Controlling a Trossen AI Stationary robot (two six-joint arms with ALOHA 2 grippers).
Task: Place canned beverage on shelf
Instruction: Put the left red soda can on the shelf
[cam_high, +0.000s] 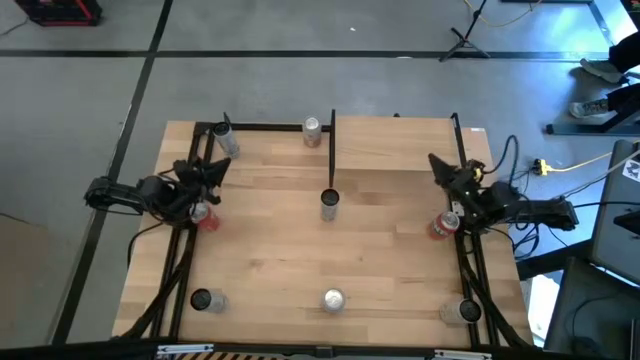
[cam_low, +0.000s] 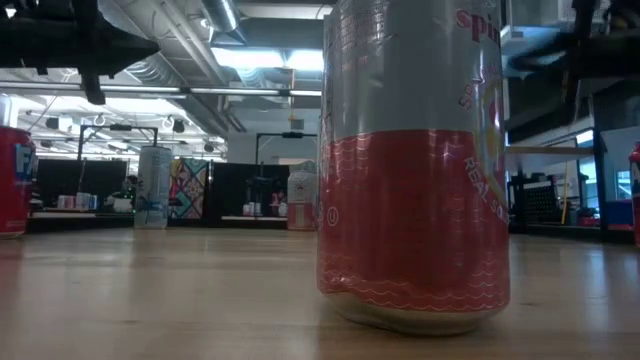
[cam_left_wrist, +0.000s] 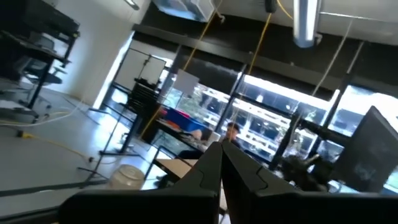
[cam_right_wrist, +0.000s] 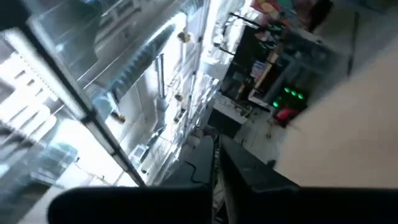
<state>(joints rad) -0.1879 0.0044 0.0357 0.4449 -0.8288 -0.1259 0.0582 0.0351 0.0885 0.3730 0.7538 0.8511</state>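
Across the tabletop (cam_high: 270, 250), cans scattered — nothing lifted yet, whole job apparently still ahead. Shelf (cam_high: 395, 145) at the far right corner, one silver can (cam_high: 313, 130) just beside its left post. Left end effector (cam_high: 212, 172) pressed together, empty, red can (cam_high: 204, 214) close below; right end effector (cam_high: 447, 172) likewise pinched shut, another red can (cam_high: 443, 226) near.

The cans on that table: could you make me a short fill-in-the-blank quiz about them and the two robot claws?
1. Both the left gripper and the right gripper are ___.
2. The shelf holds ___ cans.
3. The can closest to the low camera is silver above and ___ below.

Missing words: shut; no; red
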